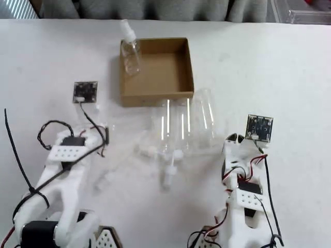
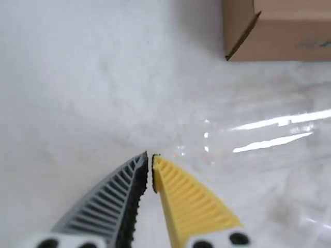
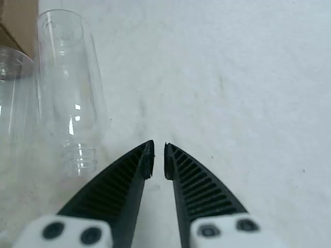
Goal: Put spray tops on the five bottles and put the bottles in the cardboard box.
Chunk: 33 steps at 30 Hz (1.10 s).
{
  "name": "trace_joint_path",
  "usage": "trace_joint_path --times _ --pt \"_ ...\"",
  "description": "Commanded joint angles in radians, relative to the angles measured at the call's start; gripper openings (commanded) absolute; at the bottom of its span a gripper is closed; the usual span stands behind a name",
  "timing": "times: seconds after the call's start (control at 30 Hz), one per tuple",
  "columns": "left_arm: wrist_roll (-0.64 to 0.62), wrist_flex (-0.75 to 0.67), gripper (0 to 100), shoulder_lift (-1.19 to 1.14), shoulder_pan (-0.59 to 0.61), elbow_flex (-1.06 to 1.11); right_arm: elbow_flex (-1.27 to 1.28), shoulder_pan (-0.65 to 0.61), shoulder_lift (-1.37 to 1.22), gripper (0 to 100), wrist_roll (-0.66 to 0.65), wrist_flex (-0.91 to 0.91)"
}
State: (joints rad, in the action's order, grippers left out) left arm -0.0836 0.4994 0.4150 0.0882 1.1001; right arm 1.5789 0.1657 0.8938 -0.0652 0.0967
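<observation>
High view: cardboard box (image 1: 165, 72) on white worktop (image 1: 269, 62). Bottle with spray top (image 1: 130, 54) in box's left side, top poking past far rim. Clear uncapped bottles (image 1: 181, 124) lying in row just off box's near wall. Loose spray top (image 1: 169, 174) beyond them, farther from box.

Left wrist view: left end effector (image 2: 151, 161) narrow, tips about touching, holding nothing, near box corner.

Right wrist view: right end effector (image 3: 159, 155) narrow, slim gap, holding nothing. Open-necked bottle (image 3: 70, 93) just beside it, base toward box.
</observation>
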Motion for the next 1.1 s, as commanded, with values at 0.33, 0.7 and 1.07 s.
trace_joint_path --times 0.33,0.7,1.07 --pt "-0.347 0.009 2 0.2 -0.186 -0.06 -0.002 0.002 0.007 1.7 -0.012 -0.021" --pt "-0.598 0.009 2 0.438 -0.372 -0.046 -0.002 0.002 0.007 1.7 -0.012 -0.021" --pt "-0.628 -0.055 2 0.131 -0.43 -0.207 -0.002 0.005 0.007 1.7 -0.012 -0.021"
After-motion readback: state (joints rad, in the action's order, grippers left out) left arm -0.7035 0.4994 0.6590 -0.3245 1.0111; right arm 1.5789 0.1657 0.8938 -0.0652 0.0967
